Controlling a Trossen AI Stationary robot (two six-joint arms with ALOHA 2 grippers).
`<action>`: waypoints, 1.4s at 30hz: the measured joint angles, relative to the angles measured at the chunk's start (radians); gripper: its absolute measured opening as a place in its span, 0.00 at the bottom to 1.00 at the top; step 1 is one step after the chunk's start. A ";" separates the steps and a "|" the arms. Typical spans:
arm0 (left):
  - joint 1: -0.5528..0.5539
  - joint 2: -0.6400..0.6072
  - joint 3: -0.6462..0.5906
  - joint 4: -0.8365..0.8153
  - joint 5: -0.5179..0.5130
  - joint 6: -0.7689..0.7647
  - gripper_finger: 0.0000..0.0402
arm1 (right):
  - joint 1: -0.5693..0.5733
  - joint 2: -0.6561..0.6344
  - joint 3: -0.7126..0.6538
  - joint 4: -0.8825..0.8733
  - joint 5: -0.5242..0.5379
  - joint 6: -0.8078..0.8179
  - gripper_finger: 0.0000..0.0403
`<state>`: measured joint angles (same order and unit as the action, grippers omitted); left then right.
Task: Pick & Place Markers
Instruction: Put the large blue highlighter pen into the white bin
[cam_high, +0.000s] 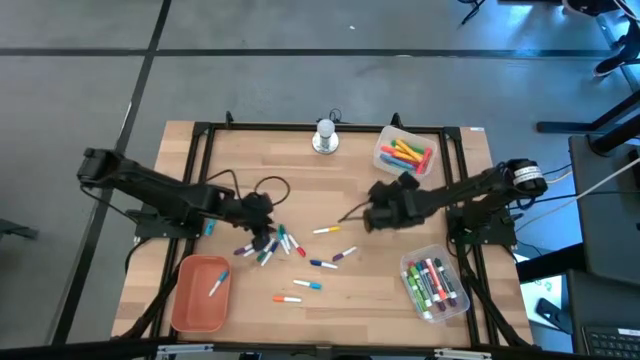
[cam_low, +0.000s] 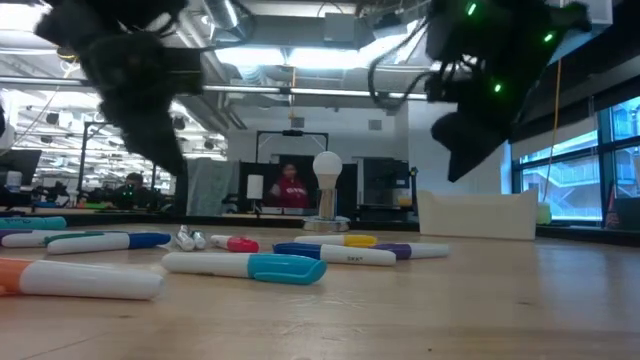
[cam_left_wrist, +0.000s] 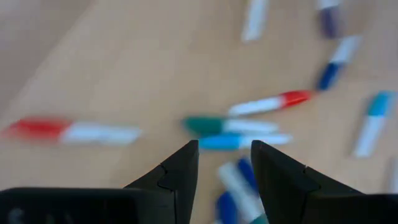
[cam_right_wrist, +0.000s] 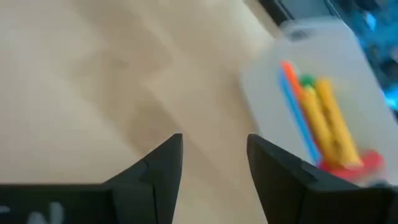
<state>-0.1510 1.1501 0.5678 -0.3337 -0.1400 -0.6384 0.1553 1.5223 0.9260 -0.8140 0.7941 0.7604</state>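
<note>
Several short white-barrelled markers with red, blue, green and purple caps lie scattered flat on the wooden table, most in a cluster. The low view shows them lying in a row. My left gripper hovers open just over this cluster. In the left wrist view its fingers stand above a green-capped marker and a light-blue-capped one. My right gripper is open over bare wood right of centre, and its fingers point toward the middle of the table.
An orange tray at the near left holds one marker. A clear bin at the far right and another at the near right hold thick coloured markers. A silver-white round knob object stands at the far edge. A black cable lies behind the left gripper.
</note>
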 joint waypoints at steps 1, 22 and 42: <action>-0.005 -0.028 0.000 -0.069 -0.041 -0.027 0.36 | 0.021 0.000 0.000 0.020 -0.005 -0.028 0.44; 0.015 -0.024 -0.020 -0.662 -0.208 -0.383 0.36 | 0.252 0.015 0.000 0.144 -0.112 0.198 0.44; 0.272 0.137 -0.076 -0.662 -0.106 -0.226 0.41 | 0.257 0.016 0.000 0.152 -0.079 0.195 0.44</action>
<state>0.1211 1.2873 0.4918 -0.9962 -0.2459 -0.8641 0.4122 1.5379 0.9260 -0.6622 0.7151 0.9552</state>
